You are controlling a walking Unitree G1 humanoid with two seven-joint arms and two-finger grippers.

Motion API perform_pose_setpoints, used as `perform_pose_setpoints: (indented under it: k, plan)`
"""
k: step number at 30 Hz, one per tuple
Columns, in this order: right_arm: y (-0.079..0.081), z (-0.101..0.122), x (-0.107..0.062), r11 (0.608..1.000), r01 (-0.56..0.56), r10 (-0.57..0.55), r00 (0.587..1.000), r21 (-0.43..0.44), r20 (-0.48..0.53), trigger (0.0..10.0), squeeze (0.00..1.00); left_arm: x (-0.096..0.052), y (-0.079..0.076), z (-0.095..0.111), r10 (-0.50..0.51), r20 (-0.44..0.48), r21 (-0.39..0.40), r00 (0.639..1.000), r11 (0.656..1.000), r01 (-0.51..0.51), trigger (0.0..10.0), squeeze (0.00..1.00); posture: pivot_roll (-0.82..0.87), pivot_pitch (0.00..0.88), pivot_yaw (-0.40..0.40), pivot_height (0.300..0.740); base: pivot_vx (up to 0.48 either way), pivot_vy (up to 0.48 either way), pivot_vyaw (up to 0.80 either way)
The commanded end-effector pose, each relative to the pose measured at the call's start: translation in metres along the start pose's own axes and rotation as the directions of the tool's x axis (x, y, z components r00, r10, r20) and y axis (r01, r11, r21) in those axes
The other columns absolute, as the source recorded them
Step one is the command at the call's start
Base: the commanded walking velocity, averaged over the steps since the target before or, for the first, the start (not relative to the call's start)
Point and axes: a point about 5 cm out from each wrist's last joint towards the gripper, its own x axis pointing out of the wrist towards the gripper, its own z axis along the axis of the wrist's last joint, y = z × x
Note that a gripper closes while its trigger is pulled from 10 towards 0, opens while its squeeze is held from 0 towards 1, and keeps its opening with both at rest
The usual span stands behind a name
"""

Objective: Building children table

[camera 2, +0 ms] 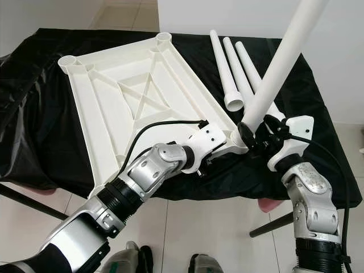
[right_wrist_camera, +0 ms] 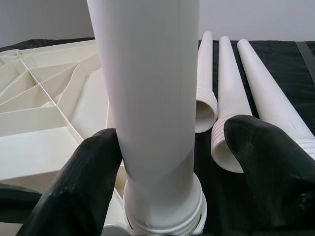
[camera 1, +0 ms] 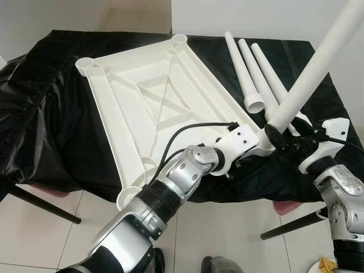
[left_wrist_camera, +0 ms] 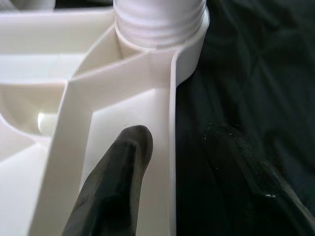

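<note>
The white ribbed plastic tabletop [camera 1: 165, 102] lies upside down on the black-draped desk [camera 1: 51, 131]. At its 4 o'clock corner, a long white plastic leg [camera 1: 318, 68] stands tilted in the socket, threads just entering. The right claw [right_wrist_camera: 177, 162] sits around the leg near its base, one finger touching, the other apart. The left claw [left_wrist_camera: 197, 162] straddles the tabletop's edge rail, steadying it. Three spare white legs [camera 1: 256, 74] lie at 1 o'clock. Best straighten the leg upright before twisting, or threads may cross.

Two jointed silver arms with black elbow bands, white wrist housings and looping black cables; left gripper [left_wrist_camera: 162, 162] and right gripper [right_wrist_camera: 162, 167] have rounded matte-black fingers.
</note>
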Motion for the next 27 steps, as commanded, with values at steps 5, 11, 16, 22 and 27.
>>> perform_pose_setpoints:
  k: [5,11,16,22,27]
  plan:
    - [-0.002,-0.002,-0.003,1.000,0.004,-0.004,1.000,-0.015,-0.019,10.0,0.00,0.013,-0.021,0.011,0.016,0.027,0.005,1.000,1.000,-0.016,10.0,0.00,-0.11,0.131,0.058,0.740,0.000,0.000,0.00]
    - [-0.003,-0.002,-0.003,1.000,0.006,-0.006,1.000,-0.017,-0.020,10.0,0.00,0.008,-0.024,0.015,-0.028,0.117,0.025,0.993,0.999,0.025,0.0,0.00,-0.11,0.133,0.057,0.740,0.000,0.000,0.00]
    - [-0.003,-0.002,-0.003,1.000,0.005,-0.006,1.000,-0.017,-0.021,10.0,0.00,0.005,-0.026,0.014,-0.066,0.130,0.034,0.989,0.997,0.062,0.0,0.00,-0.11,0.132,0.056,0.740,0.000,0.000,0.00]
    - [-0.004,-0.002,-0.003,1.000,0.005,-0.006,1.000,-0.016,-0.023,10.0,0.00,0.002,-0.031,0.005,-0.127,0.114,0.089,0.985,0.989,0.117,0.0,0.00,-0.10,0.133,0.054,0.740,0.000,0.000,0.00]
    - [-0.005,-0.002,-0.002,1.000,0.002,-0.003,1.000,-0.017,-0.023,10.0,0.00,0.002,-0.033,-0.010,-0.149,0.029,0.121,0.988,0.982,0.144,10.0,0.00,-0.10,0.135,0.054,0.740,0.000,0.000,0.00]
